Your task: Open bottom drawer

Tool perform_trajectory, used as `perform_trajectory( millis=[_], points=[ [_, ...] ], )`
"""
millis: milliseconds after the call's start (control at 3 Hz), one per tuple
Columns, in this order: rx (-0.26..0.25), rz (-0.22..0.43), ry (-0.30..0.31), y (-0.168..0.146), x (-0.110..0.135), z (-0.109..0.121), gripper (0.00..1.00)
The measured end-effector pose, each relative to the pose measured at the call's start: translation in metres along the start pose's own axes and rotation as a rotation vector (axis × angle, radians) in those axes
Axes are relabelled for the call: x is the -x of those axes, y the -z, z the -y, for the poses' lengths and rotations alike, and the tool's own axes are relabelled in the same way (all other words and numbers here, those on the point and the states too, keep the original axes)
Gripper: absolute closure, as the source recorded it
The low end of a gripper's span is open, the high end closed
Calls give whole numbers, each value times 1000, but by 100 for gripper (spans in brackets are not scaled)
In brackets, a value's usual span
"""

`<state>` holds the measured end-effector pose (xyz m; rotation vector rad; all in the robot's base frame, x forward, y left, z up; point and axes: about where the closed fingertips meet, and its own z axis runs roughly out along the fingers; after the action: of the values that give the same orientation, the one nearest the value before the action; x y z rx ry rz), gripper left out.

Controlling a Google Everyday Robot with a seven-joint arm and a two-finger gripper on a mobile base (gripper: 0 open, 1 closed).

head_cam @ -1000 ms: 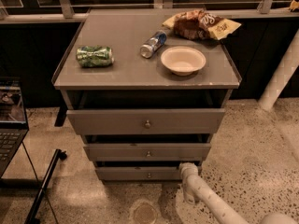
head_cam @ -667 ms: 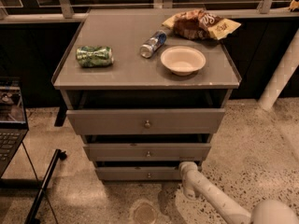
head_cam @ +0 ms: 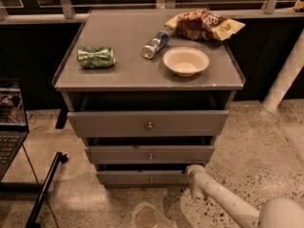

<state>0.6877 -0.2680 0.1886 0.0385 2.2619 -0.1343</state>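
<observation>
Low at the front of a grey three-drawer cabinet, the bottom drawer [head_cam: 128, 177] sits just above a speckled floor, its slim front panel carrying a tiny round knob [head_cam: 151, 178] at the centre. A dark gap shows above this panel, so the drawer seems to stand a little way out, though none of its inside is visible from this angle. The middle drawer [head_cam: 118, 154] and the top drawer [head_cam: 118, 123] above it also stand forward, the top one furthest.

A white robot arm [head_cam: 223, 201] reaches in from the lower right corner. Its gripper [head_cam: 194, 171] is at the right end of the bottom drawer's front, touching it or just beside it, and well apart from the knob. Whether the jaws are open or closed, or have hold of anything, cannot be told from this view.

On the cabinet's surface [head_cam: 123, 77] lie a crushed green can [head_cam: 96, 57], a small bottle [head_cam: 156, 44] on its side, a pale bowl [head_cam: 185, 61] and a snack bag [head_cam: 204, 25]. A laptop [head_cam: 10, 122] is at the left edge.

Judging by this, the task looks barely begun: the drawer is out by only a sliver, and most of the pull is left to do.
</observation>
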Motion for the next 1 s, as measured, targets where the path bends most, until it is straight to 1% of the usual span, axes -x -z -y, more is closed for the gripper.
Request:
perform_trajectory(
  millis=[333,667,1000],
  points=[
    [14,-93,-38,15,-16,14,100],
    [22,-117,-46,19,-20,14,100],
    [22,-117,-46,19,-20,11,100]
  ],
)
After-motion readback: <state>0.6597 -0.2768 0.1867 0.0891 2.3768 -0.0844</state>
